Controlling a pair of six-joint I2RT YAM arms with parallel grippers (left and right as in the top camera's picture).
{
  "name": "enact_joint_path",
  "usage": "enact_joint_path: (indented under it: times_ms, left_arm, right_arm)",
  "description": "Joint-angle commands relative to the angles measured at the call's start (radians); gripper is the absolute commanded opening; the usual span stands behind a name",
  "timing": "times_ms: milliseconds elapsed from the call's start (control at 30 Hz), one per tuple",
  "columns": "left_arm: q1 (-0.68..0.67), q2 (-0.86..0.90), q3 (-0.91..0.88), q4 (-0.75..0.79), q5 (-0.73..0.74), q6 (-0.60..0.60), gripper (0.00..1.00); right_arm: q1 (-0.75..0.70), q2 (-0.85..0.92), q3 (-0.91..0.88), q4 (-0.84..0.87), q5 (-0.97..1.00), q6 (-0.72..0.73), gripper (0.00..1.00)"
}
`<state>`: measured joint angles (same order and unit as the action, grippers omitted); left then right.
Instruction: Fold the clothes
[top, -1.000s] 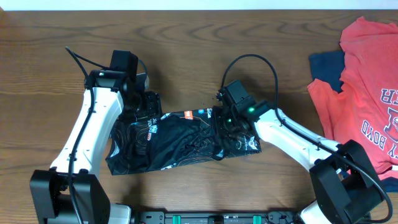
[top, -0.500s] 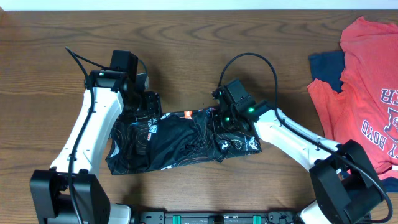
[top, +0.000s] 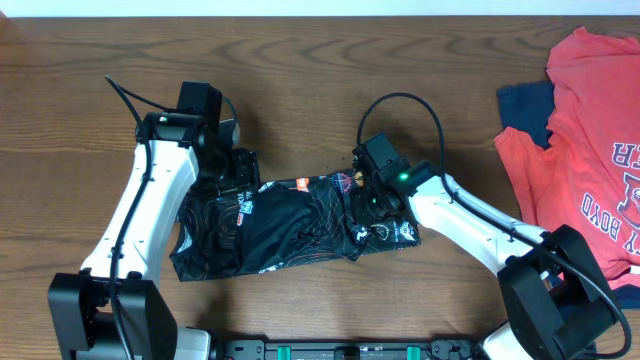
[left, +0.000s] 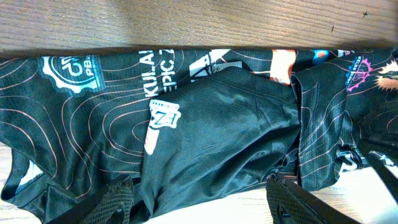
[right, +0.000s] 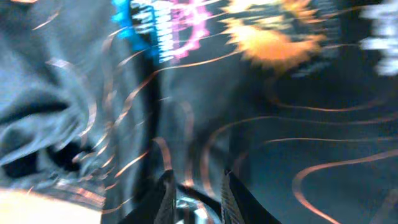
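The clothes (top: 280, 225), a thin black shirt with orange contour lines and small colourful logos, lie bunched in a wide strip at the table's front middle. My left gripper (top: 240, 178) hangs over the shirt's upper left part. In the left wrist view it (left: 205, 200) stands open wide well above the shirt (left: 224, 124), with nothing pinched. My right gripper (top: 363, 200) is low over the shirt's right part. In the blurred right wrist view its jaws (right: 198, 186) stand a little apart, close to the fabric (right: 298, 124).
A red printed T-shirt (top: 590, 130) lies on a dark blue garment (top: 525, 105) at the right edge. Bare wooden table (top: 320, 80) stretches behind the black shirt. Both arm bases stand at the front edge.
My right gripper has shifted slightly to the right and its jaws have parted a little. A pink logo now shows on the shirt beside it. The left arm has stayed still.
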<state>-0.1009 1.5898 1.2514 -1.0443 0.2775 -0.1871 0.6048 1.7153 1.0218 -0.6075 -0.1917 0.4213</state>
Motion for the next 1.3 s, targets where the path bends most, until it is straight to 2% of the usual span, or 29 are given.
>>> enact_joint_path:
  times_ms: [0,133,433,633,1100,1200,1267]
  left_arm:
    - [0.003,-0.002,-0.004,-0.006,-0.010,-0.006,0.70]
    - [0.003,-0.002,-0.004,-0.008,-0.010,-0.006,0.70]
    - [0.003,-0.002,-0.004,-0.018,-0.010,-0.007,0.70]
    - [0.003,-0.002,-0.004,-0.018,-0.010,-0.010,0.70]
    - [0.003,-0.002,-0.004,-0.018,-0.010,-0.009,0.70]
    - [0.003,-0.002,-0.004,-0.018,-0.010,-0.009,0.70]
    - [0.003,-0.002,-0.004,-0.017,-0.010,-0.009,0.70]
  right_arm:
    - [0.031,0.005,0.015,-0.002,-0.097,-0.064,0.26]
    - [0.061,0.005,0.015,-0.029,-0.097,-0.107,0.36]
    - [0.114,0.005,0.014,-0.078,-0.092,-0.140,0.39]
    - [0.164,0.005,0.013,-0.076,0.022,-0.139,0.44]
    - [0.188,0.006,0.012,-0.074,0.045,-0.139,0.44]
    - [0.190,0.018,0.012,-0.079,0.042,-0.139,0.43]
    - [0.190,0.037,0.012,-0.080,0.034,-0.139,0.39]
